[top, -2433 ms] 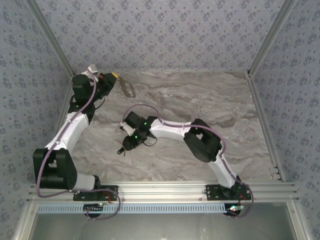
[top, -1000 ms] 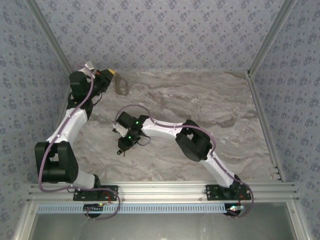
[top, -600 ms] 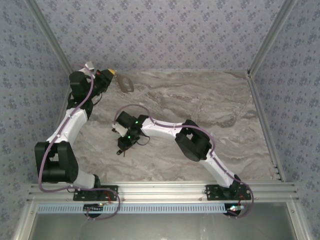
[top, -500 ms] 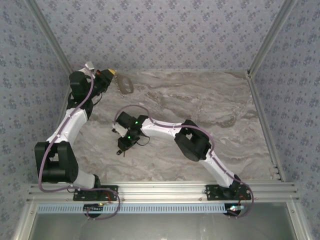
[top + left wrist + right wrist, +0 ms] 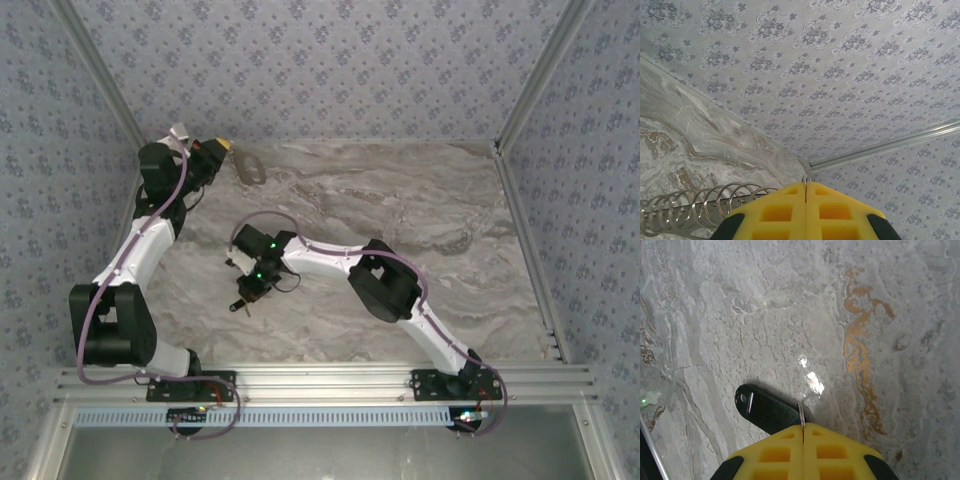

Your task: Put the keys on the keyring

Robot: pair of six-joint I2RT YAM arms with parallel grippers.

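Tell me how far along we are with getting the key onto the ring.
Done: both parts are grasped. In hand: the left hand is shut on the keyring, and the right hand is shut on the dark key. Left: bring them together and thread the key; the top view shows them well apart.

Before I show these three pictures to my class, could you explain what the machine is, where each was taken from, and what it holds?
These are two robot arms bolted at the near edge of a marble table. The wide picture comes from a fixed camera above and behind them; the other two come from cameras on the wrists, looking along the yellow fingers. The left gripper, near the far left corner, is shut on the keyring, a coiled grey wire loop. The right gripper, nearer the bases, is shut on the key, a small dark piece. Key and ring are apart, so the key is not yet on.
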